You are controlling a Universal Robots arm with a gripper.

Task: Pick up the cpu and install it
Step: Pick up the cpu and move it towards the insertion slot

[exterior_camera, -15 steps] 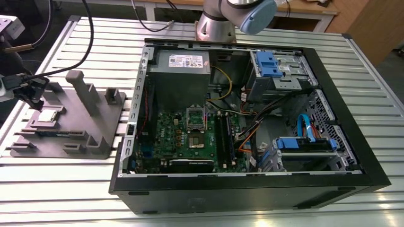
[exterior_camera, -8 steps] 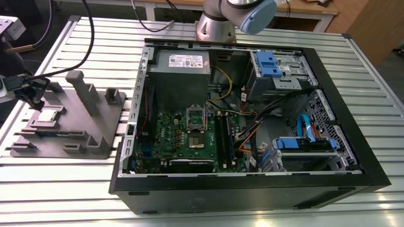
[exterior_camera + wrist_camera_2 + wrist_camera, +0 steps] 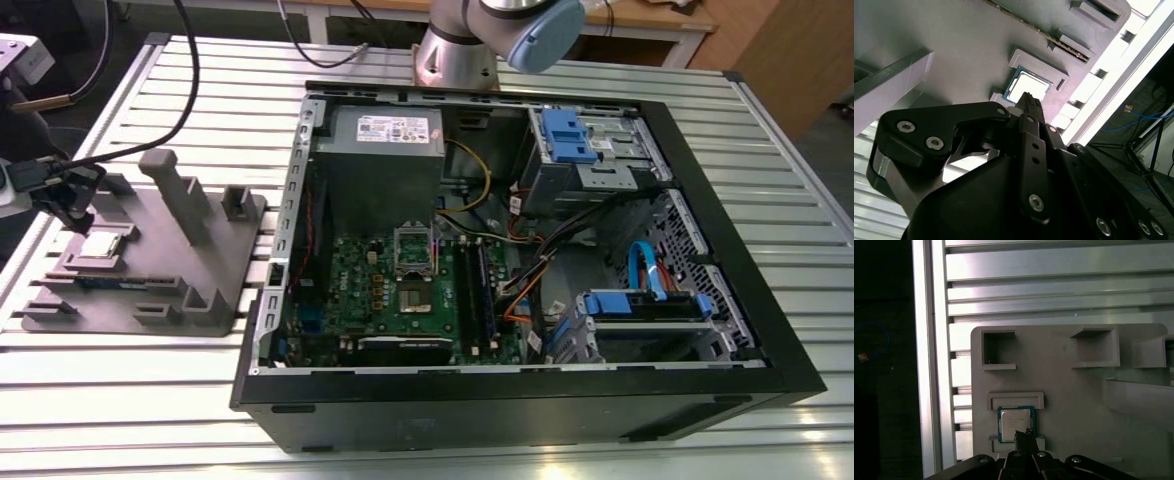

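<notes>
Now the hand [image 3: 1024, 433] points down just above the cpu [image 3: 1015, 420] in its grey tray [image 3: 1074, 390], fingers pressed together.

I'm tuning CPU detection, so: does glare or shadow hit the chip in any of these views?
Exterior view: the cpu is evenly lit, while the table slats shine. Second wrist view: its lid catches pale glare, with the dark tool unlit in the foreground. First wrist view: the lid is evenly lit and the glare falls on the slats.

Open approach above the cpu [image 3: 1014, 420]; tall fixture post [image 3: 171, 190] close alongside.
</notes>
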